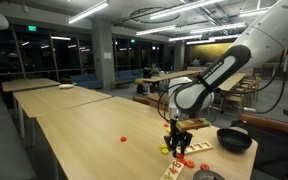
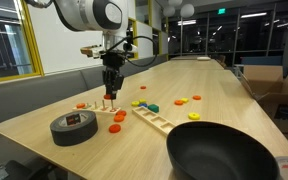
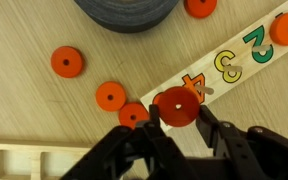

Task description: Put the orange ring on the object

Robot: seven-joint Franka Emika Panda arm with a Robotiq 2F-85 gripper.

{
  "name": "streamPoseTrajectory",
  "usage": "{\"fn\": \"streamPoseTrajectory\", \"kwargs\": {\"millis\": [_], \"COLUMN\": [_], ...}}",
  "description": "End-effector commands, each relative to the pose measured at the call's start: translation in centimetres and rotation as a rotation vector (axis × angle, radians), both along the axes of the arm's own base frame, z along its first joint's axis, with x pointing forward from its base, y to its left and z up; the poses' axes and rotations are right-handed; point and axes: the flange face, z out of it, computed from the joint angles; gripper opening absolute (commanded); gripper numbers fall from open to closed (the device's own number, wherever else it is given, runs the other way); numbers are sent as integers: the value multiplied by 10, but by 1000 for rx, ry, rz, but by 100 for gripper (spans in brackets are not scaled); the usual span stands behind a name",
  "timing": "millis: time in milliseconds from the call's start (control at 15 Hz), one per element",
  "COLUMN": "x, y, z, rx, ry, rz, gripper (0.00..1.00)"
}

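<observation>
Orange ring (image 3: 176, 106), flat face toward wrist camera, rim clamped in claw (image 3: 177, 112), over number board (image 3: 242, 56)

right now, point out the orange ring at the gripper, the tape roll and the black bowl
orange ring (image 3: 176, 108), wrist view, its flat face
tape roll (image 2: 72, 137), in an exterior view, its outer side wall
black bowl (image 2: 199, 150), in an exterior view, its inner wall

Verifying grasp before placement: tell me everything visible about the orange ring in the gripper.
The orange ring is a small flat orange-red disc with a tiny pale centre hole, matte, plastic-looking. It faces the wrist camera flat, pinched at opposite edges between the black fingers of the gripper. It hangs over the wooden number board near the 4; it is held up off the board.
</observation>
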Motion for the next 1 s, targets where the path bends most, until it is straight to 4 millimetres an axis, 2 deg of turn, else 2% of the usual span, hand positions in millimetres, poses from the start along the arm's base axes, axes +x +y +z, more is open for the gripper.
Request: {"fn": "streamPoseTrajectory", "kwargs": {"millis": [0,933], "x": [8,20], "y": [1,-1], "z": [1,-5], "rx": [-19,-50], "ry": [-22,-25], "rz": [-6,-10], "gripper": [24,24]}}
